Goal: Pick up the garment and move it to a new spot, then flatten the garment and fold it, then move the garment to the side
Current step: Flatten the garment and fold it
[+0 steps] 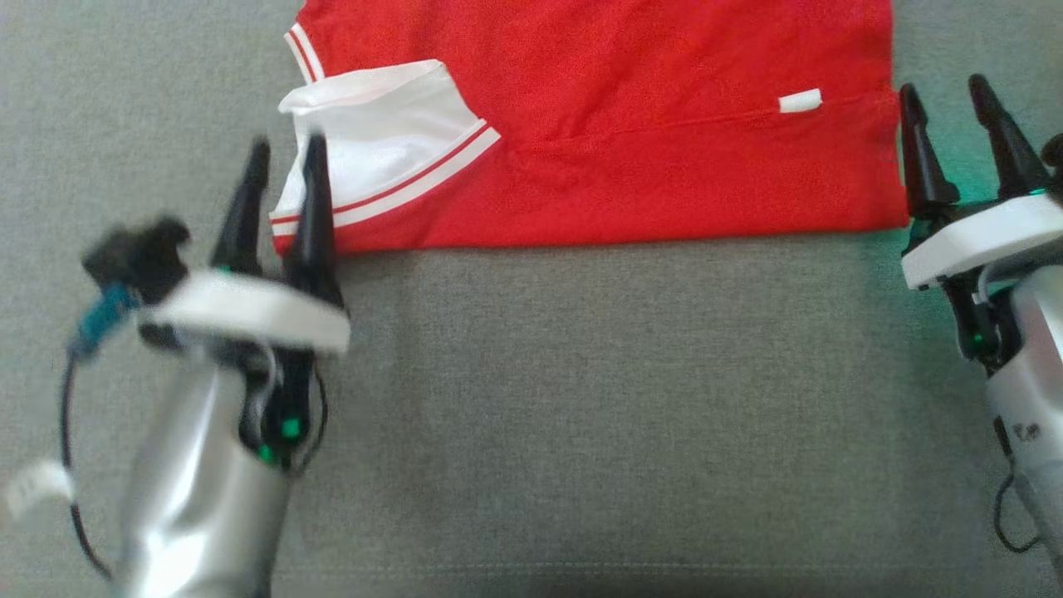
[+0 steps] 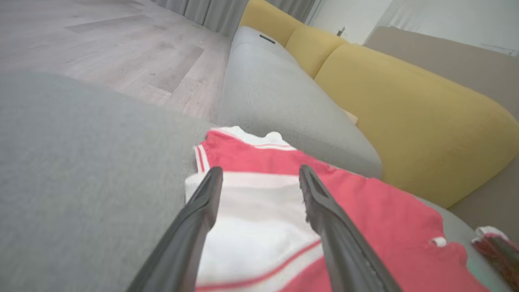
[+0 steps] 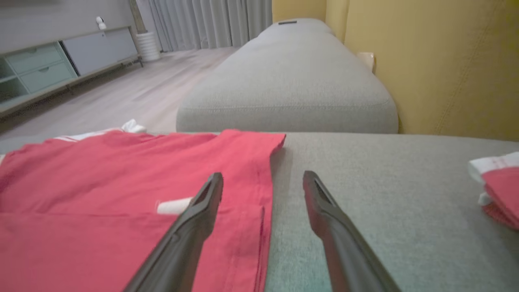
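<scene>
**Red shirt (image 1: 631,108) flat on the grey sofa cushion (image 1: 581,374)**

At the shirt's left edge we see our left gripper (image 1: 287,158) spread wide and empty, one finger crossing the white sleeve (image 1: 374,133) with its red stripes. The shirt itself lies folded, its near edge straight. Just off the shirt's right edge our right gripper (image 1: 944,91) stands parted too, holding nothing, over bare cushion

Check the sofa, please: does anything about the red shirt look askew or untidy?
Yes. At the left end of the red shirt, the white sleeve lies folded over the red body at a slant, and its upper edge is puckered up instead of flat. The rest of the shirt lies flat on the grey sofa cushion.
</scene>
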Tool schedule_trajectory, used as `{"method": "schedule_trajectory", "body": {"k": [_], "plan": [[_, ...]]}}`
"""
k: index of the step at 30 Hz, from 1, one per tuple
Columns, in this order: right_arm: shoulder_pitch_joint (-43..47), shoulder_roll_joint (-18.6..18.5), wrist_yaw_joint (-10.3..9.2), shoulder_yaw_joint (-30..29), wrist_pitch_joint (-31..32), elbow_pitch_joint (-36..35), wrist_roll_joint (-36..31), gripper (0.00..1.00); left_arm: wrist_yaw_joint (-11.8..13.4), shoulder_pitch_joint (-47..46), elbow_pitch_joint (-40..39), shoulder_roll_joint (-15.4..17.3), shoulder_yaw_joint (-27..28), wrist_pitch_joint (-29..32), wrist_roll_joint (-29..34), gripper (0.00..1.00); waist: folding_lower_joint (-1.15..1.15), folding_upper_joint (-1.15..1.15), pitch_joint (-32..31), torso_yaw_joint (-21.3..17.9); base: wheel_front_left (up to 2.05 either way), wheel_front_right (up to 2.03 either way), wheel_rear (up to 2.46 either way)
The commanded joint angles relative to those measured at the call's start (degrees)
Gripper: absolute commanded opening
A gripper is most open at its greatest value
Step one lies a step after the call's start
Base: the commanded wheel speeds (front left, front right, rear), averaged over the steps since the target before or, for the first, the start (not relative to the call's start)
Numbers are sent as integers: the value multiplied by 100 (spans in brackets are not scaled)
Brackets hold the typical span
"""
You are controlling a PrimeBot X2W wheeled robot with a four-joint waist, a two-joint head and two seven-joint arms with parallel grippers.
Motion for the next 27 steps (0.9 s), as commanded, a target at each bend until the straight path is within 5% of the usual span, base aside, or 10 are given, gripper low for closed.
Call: {"method": "schedule_trajectory", "body": {"k": [1,10,21,24,27], "plan": [[200,18,37,-25,-74,-241,-44,100,52,257,-220,160,220,-56,126,100,0,0,-28,-29,0,0,0],[727,277,37,-398,-77,-856,-220,100,307,1060,-239,-7,614,-59,631,100,0,0,-63,-147,0,0,0],[819,302,37,-530,-77,-938,-283,100,27,702,541,-149,706,-59,790,100,0,0,-46,-210,0,0,0],[835,321,37,-544,-77,-909,-291,100,-48,683,667,-158,667,-60,795,87,0,0,-75,-205,0,0,0],[841,346,37,-553,-77,-872,-296,100,-107,681,706,-162,630,-60,769,27,0,0,-100,-181,0,0,0]]}}
